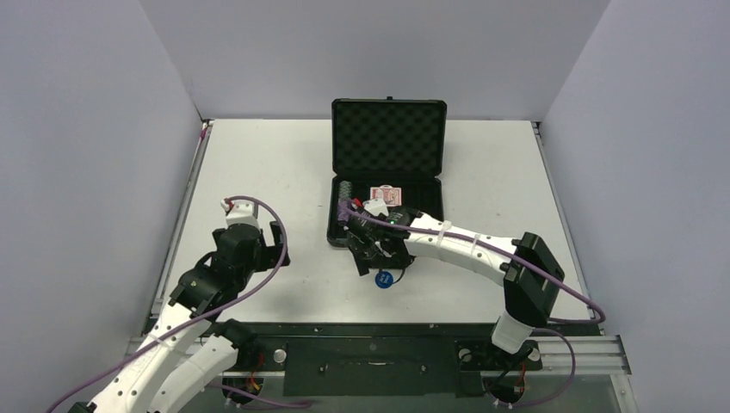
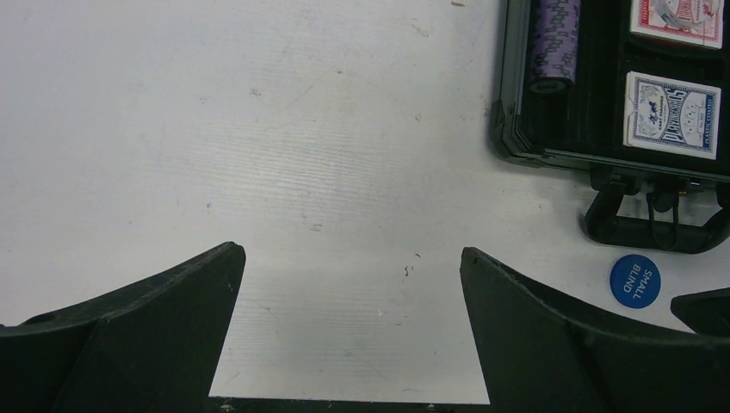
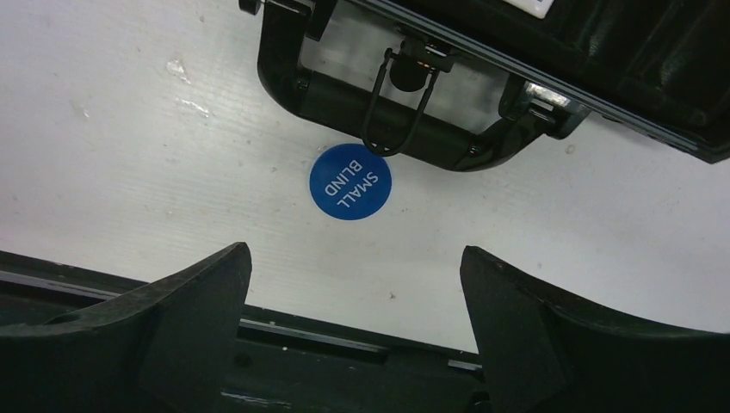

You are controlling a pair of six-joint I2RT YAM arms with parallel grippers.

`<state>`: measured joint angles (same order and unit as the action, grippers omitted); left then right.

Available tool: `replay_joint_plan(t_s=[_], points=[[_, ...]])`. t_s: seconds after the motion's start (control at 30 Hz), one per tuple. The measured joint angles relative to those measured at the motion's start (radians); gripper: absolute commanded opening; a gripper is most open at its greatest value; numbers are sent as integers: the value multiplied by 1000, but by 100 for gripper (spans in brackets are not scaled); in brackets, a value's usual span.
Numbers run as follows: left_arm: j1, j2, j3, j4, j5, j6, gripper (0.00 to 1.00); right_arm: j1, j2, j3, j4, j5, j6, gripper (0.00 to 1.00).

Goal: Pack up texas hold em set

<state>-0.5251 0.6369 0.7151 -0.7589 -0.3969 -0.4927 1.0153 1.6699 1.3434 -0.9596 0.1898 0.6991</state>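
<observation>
The black case [image 1: 389, 138] stands open at the table's middle, its foam-lined lid upright. Its base holds a red card deck [image 1: 386, 195], a blue card deck [image 2: 672, 114] and a purple chip stack [image 2: 553, 39]. A blue disc marked SMALL BLIND [image 3: 350, 181] lies flat on the table just in front of the case handle [image 3: 387, 112]. My right gripper [image 3: 355, 249] hovers open above the table near the disc [image 1: 385, 279], with nothing between its fingers. My left gripper [image 2: 351, 251] is open and empty over bare table left of the case.
A black rail [image 1: 370, 353] runs along the near edge of the white table [image 1: 258, 163], close in front of the disc. Grey walls enclose the left, right and back sides.
</observation>
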Motion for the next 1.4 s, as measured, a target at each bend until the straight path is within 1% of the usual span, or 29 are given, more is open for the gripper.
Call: replay_joint_plan(t_s=[0.17,0.27,0.4,0.73,0.83,1.07,1.4], points=[[23,9,0,0,1,1,96,0,46,-20,29,-32,-86,85],[39,7,0,0,1,3,96,-1,59,-23,53,-38,-97,80],[50,13,0,0,5,4,96,-10,79,-45,93,-42,-77,73],[51,23,0,1,24,8,96,-32,109,-153,170,-40,7,71],[51,14,0,1,27,8,96,-40,109,-181,190,-41,26,68],[51,13,0,2,29,8,96,-40,114,-190,249,-47,49,64],[51,26,0,2,34,8,96,-34,142,-190,278,-60,54,53]])
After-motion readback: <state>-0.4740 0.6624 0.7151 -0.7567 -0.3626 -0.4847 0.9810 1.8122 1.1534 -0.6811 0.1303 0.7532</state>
